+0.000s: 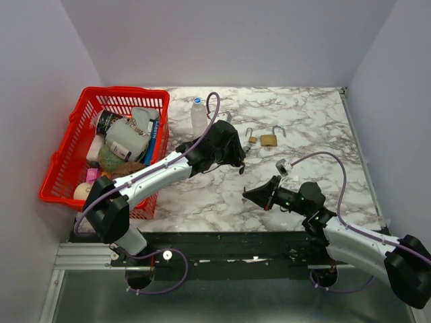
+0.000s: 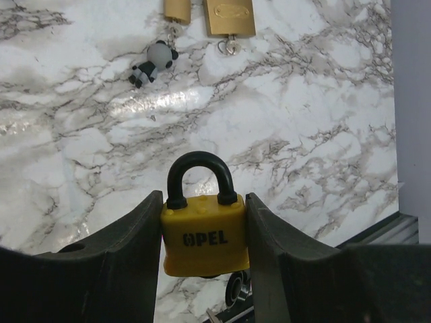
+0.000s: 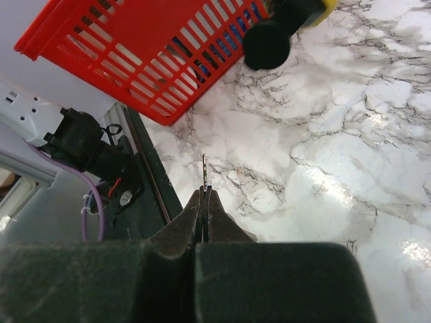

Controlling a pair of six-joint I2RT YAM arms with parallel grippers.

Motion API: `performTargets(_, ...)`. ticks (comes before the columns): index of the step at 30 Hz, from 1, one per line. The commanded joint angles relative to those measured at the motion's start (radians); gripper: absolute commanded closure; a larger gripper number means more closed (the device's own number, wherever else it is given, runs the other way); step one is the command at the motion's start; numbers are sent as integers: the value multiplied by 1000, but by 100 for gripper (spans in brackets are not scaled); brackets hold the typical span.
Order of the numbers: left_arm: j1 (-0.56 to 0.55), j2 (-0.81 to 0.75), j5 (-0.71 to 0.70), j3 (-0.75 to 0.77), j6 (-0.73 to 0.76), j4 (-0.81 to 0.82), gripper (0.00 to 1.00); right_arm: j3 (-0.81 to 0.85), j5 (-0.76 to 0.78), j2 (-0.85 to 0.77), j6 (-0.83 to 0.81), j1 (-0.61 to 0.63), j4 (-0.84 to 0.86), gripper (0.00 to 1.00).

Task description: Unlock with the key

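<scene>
L gripper (image 2: pixel 204 202) clamped the yellow padlock (image 2: pixel 202 239), shackle shut. R gripper (image 3: pixel 204 195) was pinched on the key (image 3: pixel 204 171), well apart from it. Next it needed blade lined w/ keyhole, fed straight, slow.

Robot lab booth, plain white walls (image 1: pixel 236 40), marble-look table (image 1: pixel 316 121), aluminium rail (image 1: pixel 74 256)
</scene>
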Motion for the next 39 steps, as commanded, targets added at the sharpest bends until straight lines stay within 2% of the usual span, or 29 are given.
performTargets(1, -29, -86, 60, -40, -50, 71, 100, 25, -32, 78, -1, 6, 180, 99)
performTargets(14, -77, -210, 41, -177, -107, 118, 100, 91, -38, 178, 16, 6, 218, 99)
performTargets(27, -126, -230, -48, -184, -103, 98, 100, 137, -12, 233, 36, 6, 212, 99)
performTargets(39, -143, -242, -96, -175, -87, 69, 100, 121, 68, 183, 53, 6, 182, 99)
